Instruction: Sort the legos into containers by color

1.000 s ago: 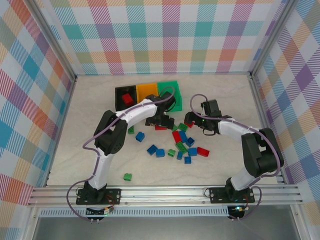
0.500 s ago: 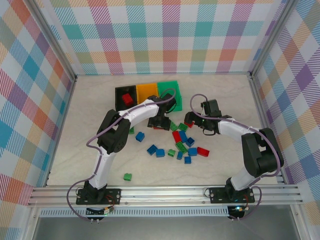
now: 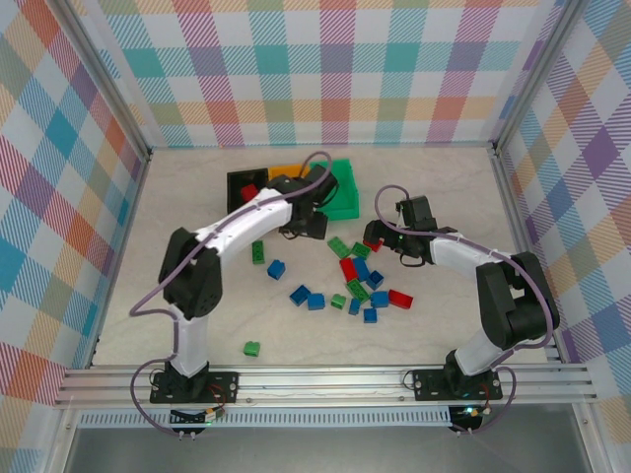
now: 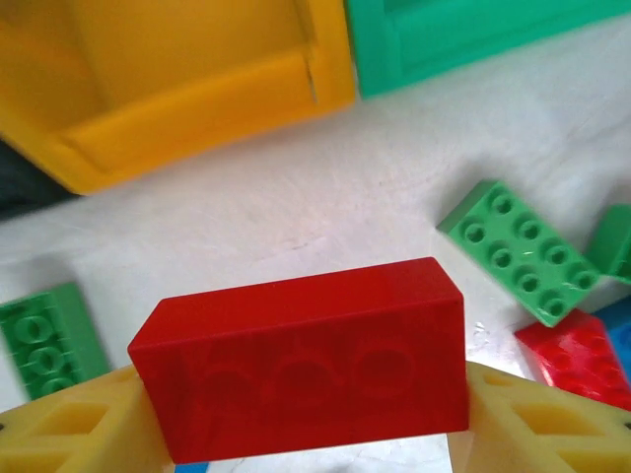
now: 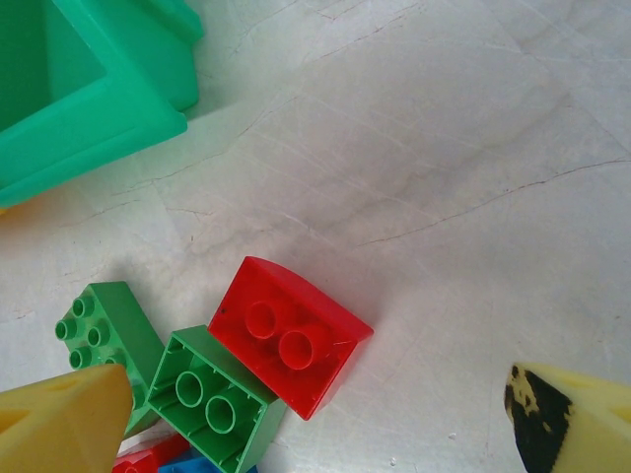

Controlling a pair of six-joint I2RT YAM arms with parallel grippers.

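Note:
My left gripper (image 4: 301,409) is shut on a long red lego (image 4: 301,360), its underside towards the camera, held above the table in front of the orange bin (image 4: 177,89). From above, this gripper (image 3: 302,223) hovers just before the orange bin and the green bin; the black bin (image 3: 238,180), further left, holds a red lego (image 3: 248,191). My right gripper (image 5: 315,424) stands open over a small red lego (image 5: 291,335) that touches an upturned green lego (image 5: 212,409). The right gripper (image 3: 379,237) is at the back of the loose pile.
Several blue, green and red legos lie scattered mid-table, among them a flat green one (image 3: 338,246), a red one (image 3: 400,299) and a lone green one (image 3: 252,348) near the front. The green bin's corner (image 5: 79,89) sits up-left of my right fingers.
My left gripper has lifted the long red lego off the pile and carried it back and left towards the bins. The right arm has stayed still.

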